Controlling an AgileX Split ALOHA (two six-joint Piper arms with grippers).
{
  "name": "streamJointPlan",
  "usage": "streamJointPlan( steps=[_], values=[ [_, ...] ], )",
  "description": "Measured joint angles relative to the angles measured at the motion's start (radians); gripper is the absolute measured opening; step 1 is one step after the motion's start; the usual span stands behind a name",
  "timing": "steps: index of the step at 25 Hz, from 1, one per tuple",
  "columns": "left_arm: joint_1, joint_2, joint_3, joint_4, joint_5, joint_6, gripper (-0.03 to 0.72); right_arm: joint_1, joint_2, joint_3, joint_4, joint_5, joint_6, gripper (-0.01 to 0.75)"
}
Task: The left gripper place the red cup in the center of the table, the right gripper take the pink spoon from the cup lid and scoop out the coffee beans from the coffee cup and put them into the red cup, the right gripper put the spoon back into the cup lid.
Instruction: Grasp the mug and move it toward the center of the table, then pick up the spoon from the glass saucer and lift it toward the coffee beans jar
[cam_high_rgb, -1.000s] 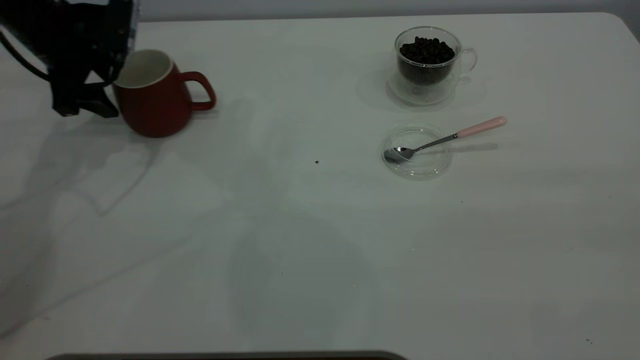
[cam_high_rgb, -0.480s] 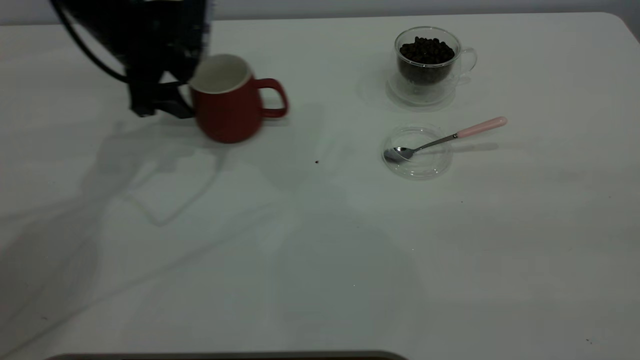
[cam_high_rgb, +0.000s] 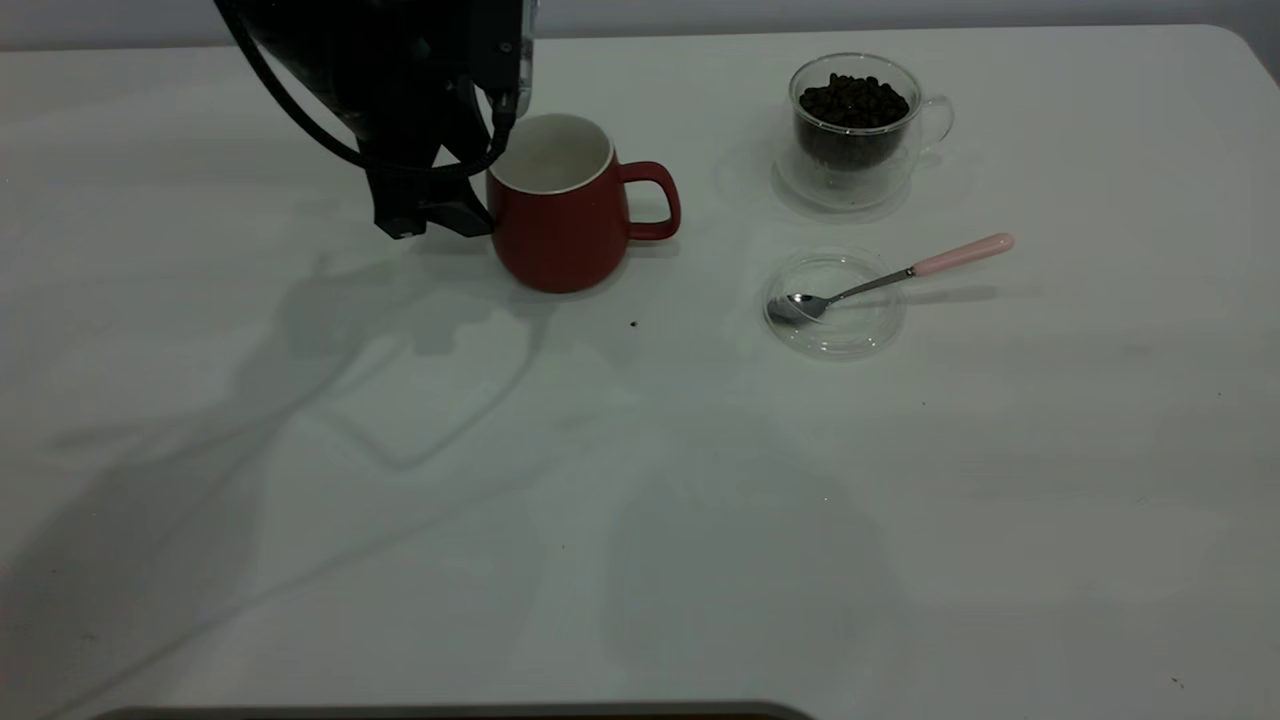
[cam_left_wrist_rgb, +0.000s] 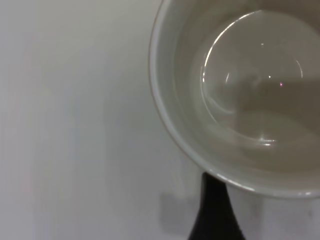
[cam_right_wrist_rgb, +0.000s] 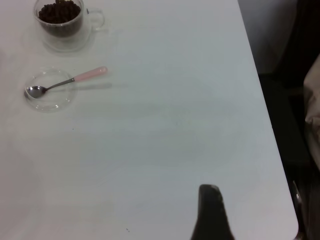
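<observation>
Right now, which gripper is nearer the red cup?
Left. The left gripper is at the red cup, on the side opposite its handle. The right gripper hangs far off, over the table's right edge.

I count one red cup (cam_high_rgb: 560, 225), one coffee cup (cam_high_rgb: 858, 128) at two o'clock holding many coffee beans (cam_high_rgb: 853, 100), one cup lid (cam_high_rgb: 835, 303), one pink spoon (cam_high_rgb: 895, 275).

table (cam_high_rgb: 600, 500) front open, red cup (cam_high_rgb: 560, 230) mid-rear
</observation>
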Motion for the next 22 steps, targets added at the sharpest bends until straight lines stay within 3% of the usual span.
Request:
streamJointPlan(
  steps=[5,10,17,22],
  values=[
    [0.018,-0.028,0.0,0.0,-0.002,-0.042,0.587,0.0,0.0,0.0,0.0,0.0,0.0,0.572],
    [0.09,-0.159,0.0,0.002,0.027,-0.166,0.587,0.0,0.0,0.0,0.0,0.0,0.0,0.572],
    [0.107,-0.482,0.001,0.028,0.22,-0.585,0.587,0.0,0.0,0.0,0.0,0.0,0.0,0.572],
    [0.107,-0.702,0.001,0.159,0.49,-1.024,0.587,0.0,0.0,0.0,0.0,0.0,0.0,0.572]
  ],
)
